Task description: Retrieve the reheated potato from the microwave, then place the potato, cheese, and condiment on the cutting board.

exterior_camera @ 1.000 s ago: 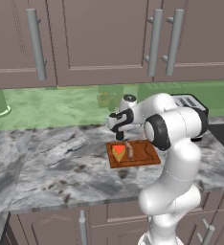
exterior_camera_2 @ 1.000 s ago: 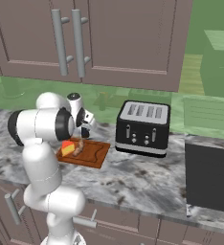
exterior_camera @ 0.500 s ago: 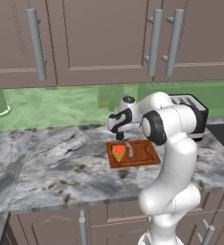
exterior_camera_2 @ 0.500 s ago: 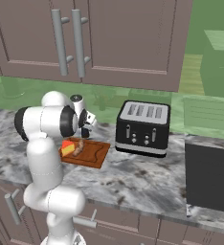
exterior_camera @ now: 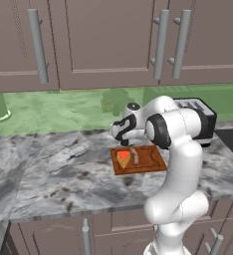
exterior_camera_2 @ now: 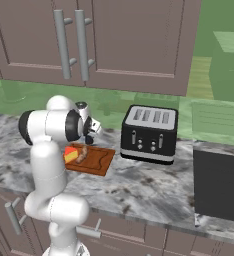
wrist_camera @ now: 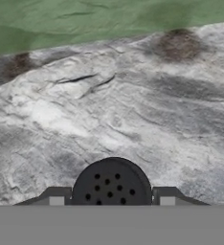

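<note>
The gripper [exterior_camera: 121,143] hangs over the far left edge of the cutting board [exterior_camera: 151,162], and in the hand view a round black cap with small holes, the top of the condiment [wrist_camera: 112,184], sits between its two finger tips; the fingers look closed against it, though I cannot tell for sure that they grip it. The potato [exterior_camera: 135,156] and the orange cheese [exterior_camera: 123,158] lie side by side on the board, cheese to the left. The board rests on the grey marble counter [exterior_camera: 54,169], with the black toaster [exterior_camera_2: 149,134] just to its right.
</note>
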Robot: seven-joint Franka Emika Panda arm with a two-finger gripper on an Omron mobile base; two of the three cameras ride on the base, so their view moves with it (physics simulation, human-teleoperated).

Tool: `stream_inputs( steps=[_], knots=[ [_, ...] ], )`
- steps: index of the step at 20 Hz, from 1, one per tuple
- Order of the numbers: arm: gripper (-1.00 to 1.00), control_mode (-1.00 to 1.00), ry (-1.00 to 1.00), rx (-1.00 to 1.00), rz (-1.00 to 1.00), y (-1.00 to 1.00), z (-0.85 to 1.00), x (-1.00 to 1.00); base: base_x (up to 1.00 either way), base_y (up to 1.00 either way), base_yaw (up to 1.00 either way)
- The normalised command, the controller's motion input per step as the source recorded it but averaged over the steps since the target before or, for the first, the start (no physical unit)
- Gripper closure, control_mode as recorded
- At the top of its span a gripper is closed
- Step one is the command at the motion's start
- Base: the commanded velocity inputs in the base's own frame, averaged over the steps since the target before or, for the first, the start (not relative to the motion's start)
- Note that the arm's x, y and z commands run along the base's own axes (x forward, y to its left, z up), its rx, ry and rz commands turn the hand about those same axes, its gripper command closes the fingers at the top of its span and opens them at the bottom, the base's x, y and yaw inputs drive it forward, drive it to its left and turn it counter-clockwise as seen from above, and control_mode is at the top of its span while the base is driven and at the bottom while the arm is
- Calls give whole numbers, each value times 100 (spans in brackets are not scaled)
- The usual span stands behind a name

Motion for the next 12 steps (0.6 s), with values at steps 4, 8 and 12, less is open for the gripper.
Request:
stream_inputs(
  steps=[4,8,12],
  knots=[
    [100,-100,0,0,0,0,-14,0,0,0,0],
    [100,-100,-6,0,0,0,2,0,0,0,0],
    [100,-100,-20,0,0,-5,57,-10,0,0,0]
  ],
)
